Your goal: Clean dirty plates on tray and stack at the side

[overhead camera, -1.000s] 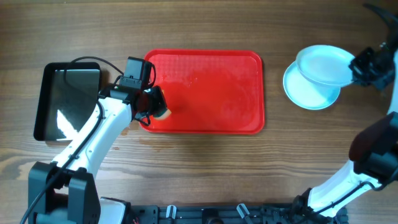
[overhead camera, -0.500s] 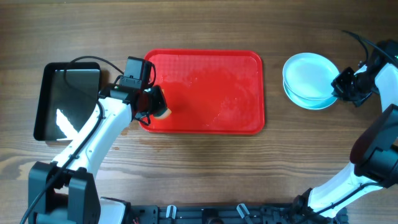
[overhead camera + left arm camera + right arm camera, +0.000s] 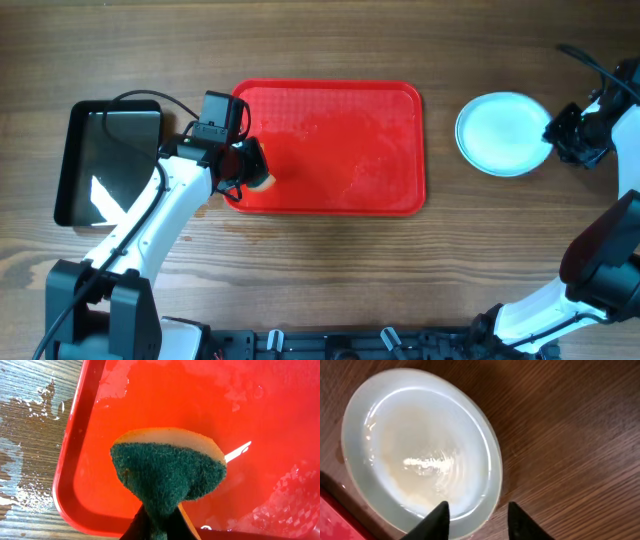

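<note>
The white plates (image 3: 502,133) lie stacked on the table to the right of the red tray (image 3: 340,110); only the top one shows, and it also shows wet in the right wrist view (image 3: 420,445). My right gripper (image 3: 562,135) is open at the stack's right rim, its fingers (image 3: 479,517) clear above the plate's edge. My left gripper (image 3: 250,172) is shut on a green and yellow sponge (image 3: 169,472) held over the tray's wet front left corner (image 3: 85,485).
A black rectangular pan (image 3: 105,160) stands left of the tray. Water is splashed on the wood (image 3: 30,445) beside the tray's left rim. The left arm's cable arcs over the pan's far edge.
My right gripper carried the top plate down onto the stack, set it flat and opened. My left arm has not moved.
</note>
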Robot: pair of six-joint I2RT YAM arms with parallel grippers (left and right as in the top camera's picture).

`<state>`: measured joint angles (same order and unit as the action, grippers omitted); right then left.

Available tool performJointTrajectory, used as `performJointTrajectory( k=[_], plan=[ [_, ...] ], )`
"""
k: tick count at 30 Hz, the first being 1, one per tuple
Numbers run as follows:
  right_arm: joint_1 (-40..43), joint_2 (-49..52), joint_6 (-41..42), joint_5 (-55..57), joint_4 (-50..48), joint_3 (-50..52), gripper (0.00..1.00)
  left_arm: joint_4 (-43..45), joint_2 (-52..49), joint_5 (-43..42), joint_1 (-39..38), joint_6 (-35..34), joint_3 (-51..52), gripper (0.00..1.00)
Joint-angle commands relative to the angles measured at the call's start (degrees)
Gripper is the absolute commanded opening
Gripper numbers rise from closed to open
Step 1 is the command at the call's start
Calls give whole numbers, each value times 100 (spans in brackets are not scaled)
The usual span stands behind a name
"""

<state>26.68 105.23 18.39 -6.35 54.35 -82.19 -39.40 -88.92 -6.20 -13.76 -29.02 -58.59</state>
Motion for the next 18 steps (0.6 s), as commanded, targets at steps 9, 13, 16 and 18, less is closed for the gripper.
performJointTrajectory(
  k=[9, 13, 16, 18],
  plan=[
    [-44, -216, -566, -1753, -101, -7, 69, 127, -13, -129, 0, 4, 52, 4],
    [-391, -590, -658, -2680, -116, -7, 70, 474, -13, -120, 0, 46, 52, 4],
    [-1010, -758, -632, -2675, -2, -7, 79, 918, 144, -76, 17, 551, 50, 4],
    [-1384, -743, -629, -2656, -4, 20, 100, 1056, 332, 660, 24, 629, 50, 4]
  ],
)
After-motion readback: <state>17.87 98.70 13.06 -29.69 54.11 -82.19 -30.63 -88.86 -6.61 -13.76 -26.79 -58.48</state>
